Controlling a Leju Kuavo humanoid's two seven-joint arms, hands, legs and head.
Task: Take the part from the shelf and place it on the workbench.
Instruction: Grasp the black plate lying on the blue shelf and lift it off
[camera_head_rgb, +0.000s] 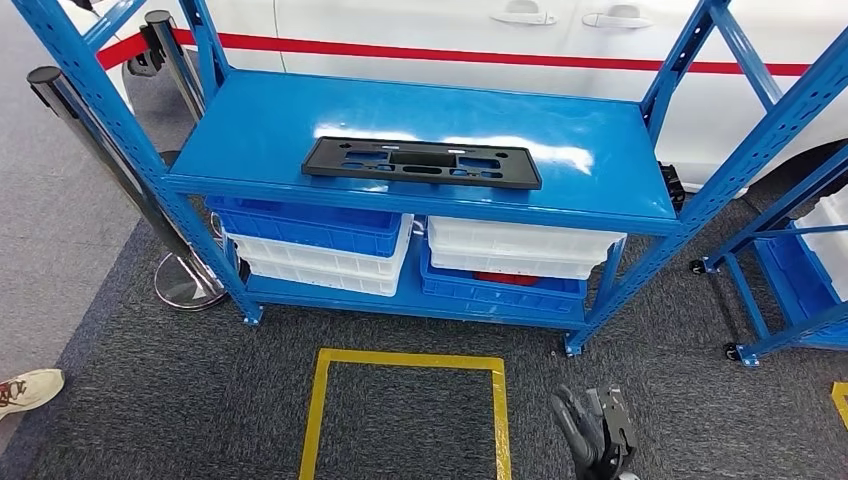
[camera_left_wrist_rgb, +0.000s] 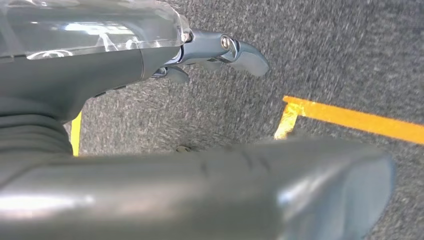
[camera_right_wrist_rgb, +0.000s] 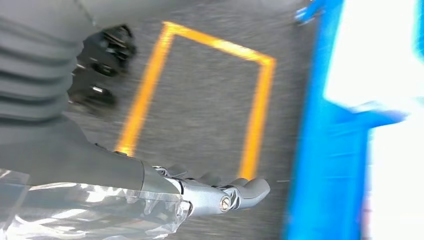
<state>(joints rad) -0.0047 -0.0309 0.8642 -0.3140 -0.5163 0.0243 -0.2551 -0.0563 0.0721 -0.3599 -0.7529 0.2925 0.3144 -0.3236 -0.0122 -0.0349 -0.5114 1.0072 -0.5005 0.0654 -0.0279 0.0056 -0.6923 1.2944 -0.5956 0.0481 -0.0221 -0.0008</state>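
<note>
The part (camera_head_rgb: 421, 163) is a long, flat black plastic plate with several cut-outs. It lies on the top level of the blue metal shelf (camera_head_rgb: 600, 170), straight ahead in the head view. My right hand (camera_head_rgb: 597, 432) hangs above the floor, well short of the shelf, with its fingers loose and nothing in it. The right wrist view shows the right hand (camera_right_wrist_rgb: 215, 192) over grey carpet beside the shelf's blue frame. My left hand (camera_left_wrist_rgb: 220, 50) also hangs over the carpet, fingers extended and apart from the thumb (camera_left_wrist_rgb: 300, 190), holding nothing.
Blue and white bins (camera_head_rgb: 320, 245) (camera_head_rgb: 520, 260) fill the shelf's lower level. A yellow tape square (camera_head_rgb: 405, 360) marks the carpet before it. Chrome stanchions (camera_head_rgb: 60, 95) stand at left, a wheeled blue rack (camera_head_rgb: 790, 260) at right, a white car (camera_head_rgb: 450, 30) behind. A person's shoe (camera_head_rgb: 28, 388) is at far left.
</note>
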